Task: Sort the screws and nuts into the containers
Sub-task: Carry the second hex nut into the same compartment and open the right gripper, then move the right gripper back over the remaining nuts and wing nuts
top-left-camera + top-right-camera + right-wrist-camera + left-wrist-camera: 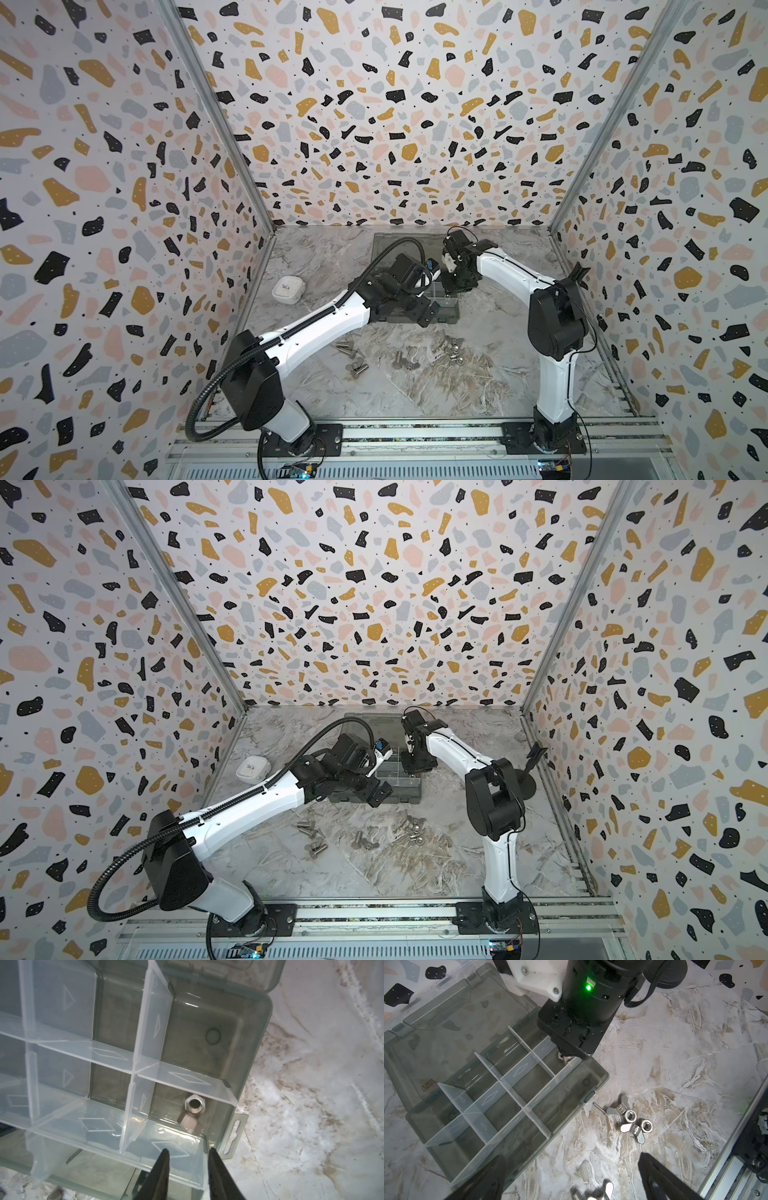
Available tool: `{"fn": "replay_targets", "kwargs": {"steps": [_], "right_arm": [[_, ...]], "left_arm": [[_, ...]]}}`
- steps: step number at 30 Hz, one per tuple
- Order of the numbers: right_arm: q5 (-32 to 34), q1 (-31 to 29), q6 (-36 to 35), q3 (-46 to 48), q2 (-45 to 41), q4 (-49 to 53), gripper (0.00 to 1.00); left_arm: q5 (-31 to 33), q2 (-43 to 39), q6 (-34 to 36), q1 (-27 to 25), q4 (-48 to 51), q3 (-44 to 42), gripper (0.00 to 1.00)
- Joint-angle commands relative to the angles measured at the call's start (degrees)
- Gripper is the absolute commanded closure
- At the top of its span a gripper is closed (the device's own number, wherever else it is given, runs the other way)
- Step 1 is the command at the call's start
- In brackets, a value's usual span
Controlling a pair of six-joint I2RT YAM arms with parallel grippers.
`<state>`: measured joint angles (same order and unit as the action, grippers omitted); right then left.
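The translucent grey organiser box (446, 313) lies open at the middle back of the table, and clear dividers split it into containers. My right gripper (188, 1151) hangs open over the middle container at the box's right end (166, 1105). A silver nut (195, 1105) lies on that container's floor, and nothing is between the fingers. My left gripper (571, 1159) is wide open and empty, low over the box's front edge. A threaded piece with a wing nut (593, 1192) sits close beneath it. Loose screws (353, 357) and nuts (453, 353) lie on the marble in front of the box.
A small white rounded case (289, 289) stands to the left of the box. The box's lid (365, 725) lies flat behind it. Wing nuts and round nuts (630, 1115) sit near the box's front corner. Both arm bases stand on the rail (415, 432) at the front.
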<state>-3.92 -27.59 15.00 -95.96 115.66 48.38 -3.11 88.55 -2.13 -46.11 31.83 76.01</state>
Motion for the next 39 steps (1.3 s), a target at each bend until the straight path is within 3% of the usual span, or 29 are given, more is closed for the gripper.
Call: {"fn": "replay_targets", "kwargs": {"steps": [1,14,23,39], "right_arm": [[-0.8,0.3,-0.6,-1.7,-2.4,0.9,0.6],[-1.1,-0.8,1.2,13.1,-18.3,3.0,0.6],[-2.6,-7.0,5.6,28.7,-28.3,1.9,0.6],[-4.5,-13.4,9.8,44.8,-33.4,-4.1,0.61]], "left_arm": [[-0.7,0.5,1.0,0.7,0.3,2.2,0.0],[-4.1,-4.2,-3.2,0.8,-4.2,-5.7,0.0],[-4.9,-8.1,-6.4,-1.6,-6.6,-12.6,0.0],[-1.9,-14.0,-10.4,-5.3,-7.7,-18.3,0.0]]}}
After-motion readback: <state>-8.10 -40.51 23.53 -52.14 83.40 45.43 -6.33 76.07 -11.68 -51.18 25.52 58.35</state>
